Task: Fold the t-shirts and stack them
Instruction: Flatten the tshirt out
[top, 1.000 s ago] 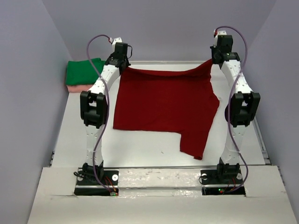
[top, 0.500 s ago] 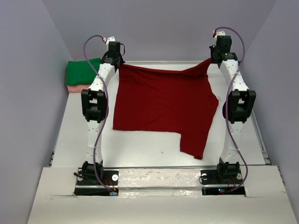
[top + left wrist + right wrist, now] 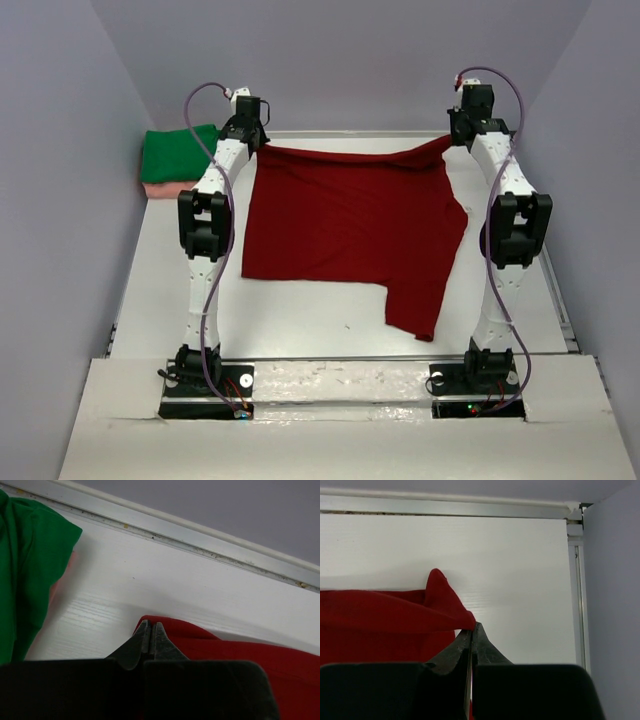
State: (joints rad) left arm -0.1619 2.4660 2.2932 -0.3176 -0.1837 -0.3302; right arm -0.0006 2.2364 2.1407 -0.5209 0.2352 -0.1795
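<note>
The dark red t-shirt hangs stretched between both arms over the table, its far edge lifted and one sleeve trailing toward the near right. My left gripper is shut on the shirt's far left corner; the tips pinch the cloth. My right gripper is shut on the far right corner, cloth bunched at the closed tips. The green t-shirt lies folded on the pale pink t-shirt at the far left.
A metal rail edges the table's far side and another runs down the right side. Grey walls close in at left, right and back. The folded stack's green cloth lies just left of my left gripper.
Both grippers have moved a little down, pulling the red shirt's far edge tauter. The folded stack has not moved.
</note>
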